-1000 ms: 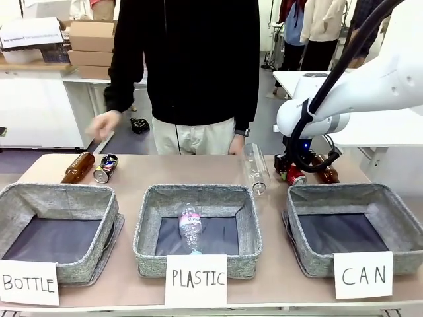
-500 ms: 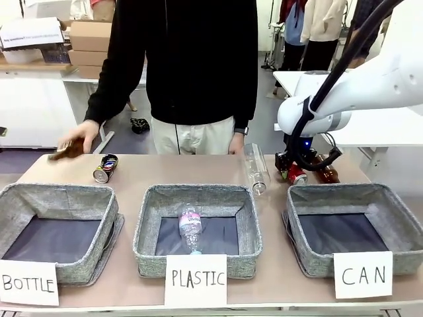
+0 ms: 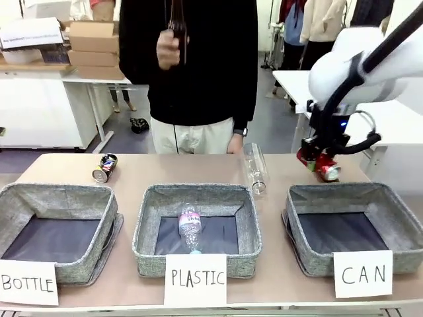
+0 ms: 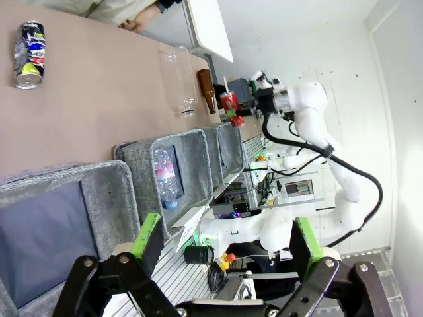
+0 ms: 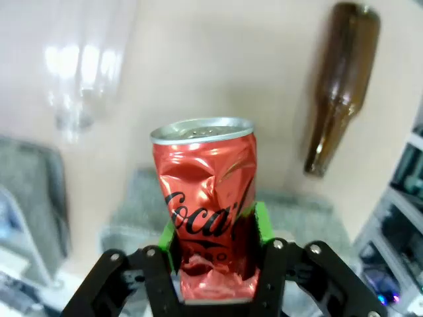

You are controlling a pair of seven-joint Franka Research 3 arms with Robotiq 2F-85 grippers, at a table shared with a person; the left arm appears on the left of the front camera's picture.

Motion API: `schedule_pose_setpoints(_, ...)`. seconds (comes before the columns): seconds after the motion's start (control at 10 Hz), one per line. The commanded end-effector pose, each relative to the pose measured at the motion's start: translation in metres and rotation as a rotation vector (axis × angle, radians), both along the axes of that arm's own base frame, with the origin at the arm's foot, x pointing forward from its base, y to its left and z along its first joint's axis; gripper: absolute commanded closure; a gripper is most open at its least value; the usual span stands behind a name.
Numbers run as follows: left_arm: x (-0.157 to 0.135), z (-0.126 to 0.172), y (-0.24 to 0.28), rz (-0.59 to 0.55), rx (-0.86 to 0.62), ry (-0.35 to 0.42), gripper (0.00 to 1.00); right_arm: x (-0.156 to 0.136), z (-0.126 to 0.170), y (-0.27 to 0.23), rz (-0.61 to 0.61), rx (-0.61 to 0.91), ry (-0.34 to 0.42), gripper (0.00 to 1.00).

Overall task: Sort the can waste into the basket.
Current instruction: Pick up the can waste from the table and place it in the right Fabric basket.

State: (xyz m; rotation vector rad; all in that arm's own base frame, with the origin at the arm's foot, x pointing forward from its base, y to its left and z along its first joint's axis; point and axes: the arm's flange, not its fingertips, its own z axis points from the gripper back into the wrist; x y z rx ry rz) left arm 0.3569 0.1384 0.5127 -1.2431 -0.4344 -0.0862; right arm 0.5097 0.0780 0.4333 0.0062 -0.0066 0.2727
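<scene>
Holding a dented red can [image 3: 324,167] between its green pads, the right gripper [image 3: 317,161] hangs in the air just above the far rim of the CAN basket [image 3: 310,254]. The can is not inside the basket. Seen from the right wrist, the pads clamp the crushed lower half of the can. Its silver top sticks out past the fingertips. A brown bottle [image 5: 340,92] lies on the table beyond it.

The basket is a square grey fabric bin at the right end of a row of three, and its dark floor is bare. A white card [image 3: 363,275] on its near side reads "CAN".

The dark can [image 3: 105,168] lies on its side on the table at the far left, behind the BOTTLE basket [image 3: 92,261] and well apart from the CAN basket. Its silver end faces the camera.

The middle basket [image 3: 147,238], carded "PLASTIC", holds a small plastic bottle [image 3: 190,228]. A larger clear bottle [image 3: 255,168] lies on the table just behind its far right corner.

The left gripper [image 4: 227,238] has its jaws spread wide with nothing between them, and its wrist camera looks across the baskets.

A person in a black top stands at the far side. One hand [image 3: 169,47] is raised to chest height, gripping a brown bottle. The other hand [image 3: 236,142] hangs at the table's far edge.
</scene>
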Motion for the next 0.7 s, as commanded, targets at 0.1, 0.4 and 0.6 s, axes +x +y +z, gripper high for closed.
schedule_pose_setpoints(0.1,0.000,0.001,0.001,-0.011,-0.005,-0.022,0.00,-0.075,0.003,-0.036,0.139,0.047,0.069,0.53)
schedule_pose_setpoints(0.4,0.000,0.001,0.001,-0.011,-0.005,-0.022,0.00,-0.111,-0.016,-0.048,0.412,0.133,0.138,0.53)
schedule_pose_setpoints(0.6,0.000,0.001,0.001,-0.011,-0.005,-0.022,0.00,-0.115,-0.017,-0.050,0.485,0.174,0.133,0.53)
